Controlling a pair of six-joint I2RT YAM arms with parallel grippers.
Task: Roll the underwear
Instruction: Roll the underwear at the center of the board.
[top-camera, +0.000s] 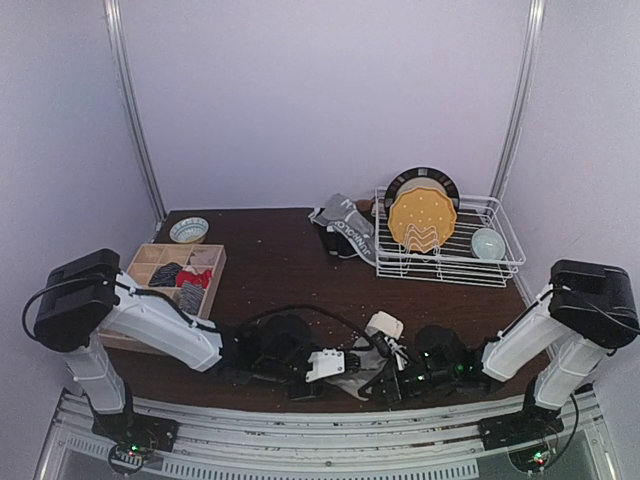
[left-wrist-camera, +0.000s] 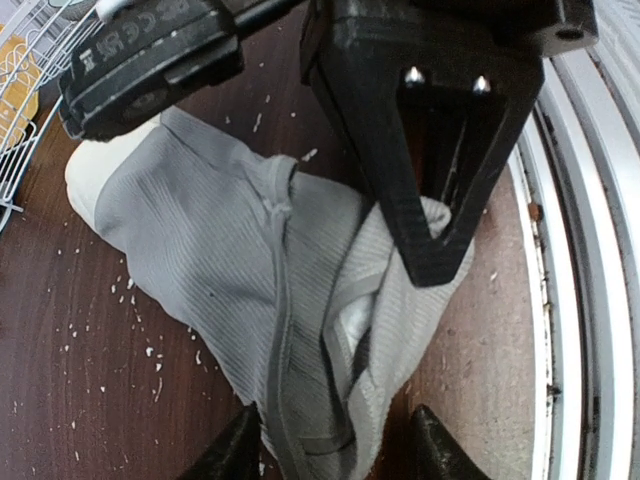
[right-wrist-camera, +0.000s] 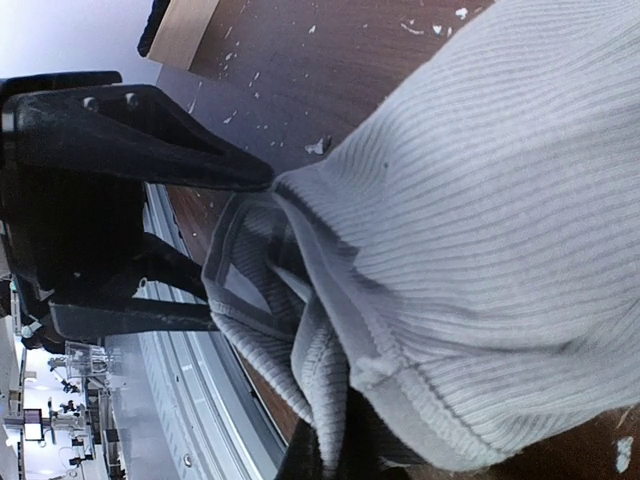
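A grey ribbed underwear (left-wrist-camera: 210, 230) lies bunched on the dark table near its front edge, also seen from above (top-camera: 352, 388). My left gripper (left-wrist-camera: 335, 450) is open. Its two fingertips stand on either side of the cloth's folded near end. My right gripper (right-wrist-camera: 335, 465) is shut on a fold of the same underwear (right-wrist-camera: 480, 230). From the left wrist its black finger (left-wrist-camera: 440, 235) presses onto the cloth's right side. Both grippers meet over the cloth from opposite sides (top-camera: 395, 378). A second underwear (top-camera: 345, 228), grey with a lettered waistband, lies at the back.
A wooden compartment box (top-camera: 215, 262) holding small cloth items stands at the left, with a bowl (top-camera: 189, 230) behind it. At the back right, a white wire dish rack (top-camera: 450, 262) holds an orange plate (top-camera: 422, 220) and a small bowl (top-camera: 488, 243). A metal rail (left-wrist-camera: 590, 300) runs along the table's front edge.
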